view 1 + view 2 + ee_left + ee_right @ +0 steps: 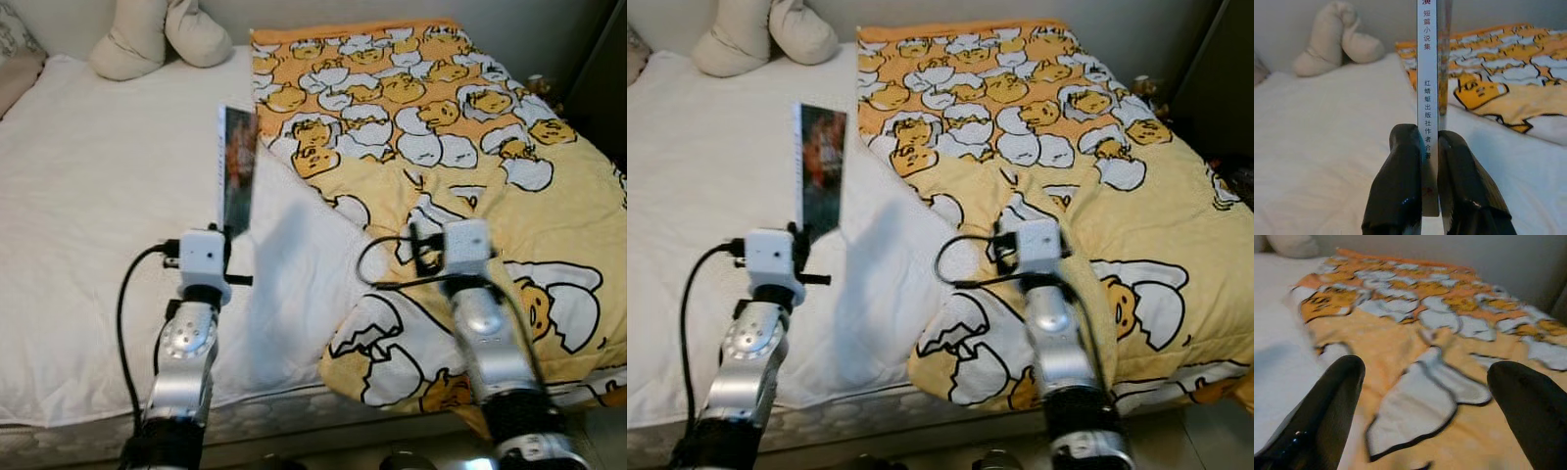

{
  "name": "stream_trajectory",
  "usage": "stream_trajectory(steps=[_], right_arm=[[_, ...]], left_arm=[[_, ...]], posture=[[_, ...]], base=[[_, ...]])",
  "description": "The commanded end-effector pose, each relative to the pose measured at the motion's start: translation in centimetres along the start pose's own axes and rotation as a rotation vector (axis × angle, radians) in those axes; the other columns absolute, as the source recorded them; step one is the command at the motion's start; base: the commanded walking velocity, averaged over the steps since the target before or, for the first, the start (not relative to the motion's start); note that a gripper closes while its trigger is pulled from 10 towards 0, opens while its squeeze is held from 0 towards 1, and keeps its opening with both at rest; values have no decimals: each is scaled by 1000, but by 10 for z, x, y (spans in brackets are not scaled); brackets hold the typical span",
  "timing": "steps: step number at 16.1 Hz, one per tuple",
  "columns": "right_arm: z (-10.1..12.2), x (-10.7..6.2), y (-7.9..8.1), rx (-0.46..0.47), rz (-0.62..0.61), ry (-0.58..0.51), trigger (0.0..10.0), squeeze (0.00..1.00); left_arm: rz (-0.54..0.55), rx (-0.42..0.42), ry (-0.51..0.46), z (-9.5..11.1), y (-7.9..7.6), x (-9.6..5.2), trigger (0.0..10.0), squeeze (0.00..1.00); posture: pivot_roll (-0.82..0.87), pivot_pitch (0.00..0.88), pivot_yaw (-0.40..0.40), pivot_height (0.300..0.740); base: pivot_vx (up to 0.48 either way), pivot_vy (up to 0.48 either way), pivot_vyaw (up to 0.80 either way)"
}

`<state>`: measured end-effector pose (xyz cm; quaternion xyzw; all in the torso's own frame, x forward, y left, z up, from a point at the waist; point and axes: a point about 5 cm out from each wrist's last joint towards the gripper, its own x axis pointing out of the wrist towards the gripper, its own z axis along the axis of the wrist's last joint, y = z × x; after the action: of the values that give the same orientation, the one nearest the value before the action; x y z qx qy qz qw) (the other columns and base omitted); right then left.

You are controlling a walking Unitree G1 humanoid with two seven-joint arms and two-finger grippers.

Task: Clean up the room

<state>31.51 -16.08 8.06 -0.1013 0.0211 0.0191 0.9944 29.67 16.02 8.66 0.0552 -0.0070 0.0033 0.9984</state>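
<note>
A thin book (236, 166) with a white spine (1427, 73) stands upright above the white bed sheet (88, 225). My left gripper (1429, 147) is shut on its lower end, and the black fingers (1403, 166) press both covers. My right gripper (1425, 382) is open over the yellow egg-print blanket (441, 127), with nothing between its fingers (1327, 406). The right arm (480, 313) reaches over the blanket's near edge.
A cream plush cushion (157, 34) lies at the head of the bed. The blanket covers the bed's right half, and its folded edge (323, 186) runs diagonally across the middle. The mattress edge (274, 411) is close in front of me. A dark object (598, 78) stands at the far right.
</note>
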Motion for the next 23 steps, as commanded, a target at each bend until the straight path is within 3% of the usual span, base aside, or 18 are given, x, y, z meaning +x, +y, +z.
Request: stream_trajectory(steps=[1,5,8,21,23], right_arm=[[4,3,11,22,55,-28,10000,0],[7,8,5,23,69,-36,10000,0],[5,10,2,34,57,-27,10000,0],[0,7,9,70,65,-37,10000,0],[-2,2,13,90,82,-45,10000,0]], left_arm=[[23,-12,-12,4,2,5,10000,102],[22,-9,10,-1,-2,4,10000,4],[13,-9,25,-4,-4,5,10000,0],[-63,15,35,-1,0,18,10000,0],[-110,-20,10,1,-6,16,10000,0]], posture=[[-130,0,102,740],[-135,0,112,740],[-137,0,121,740],[-142,0,137,740],[-141,0,142,740]], base=[[0,480,0],[0,480,558],[0,480,752],[0,480,0],[0,480,0]])
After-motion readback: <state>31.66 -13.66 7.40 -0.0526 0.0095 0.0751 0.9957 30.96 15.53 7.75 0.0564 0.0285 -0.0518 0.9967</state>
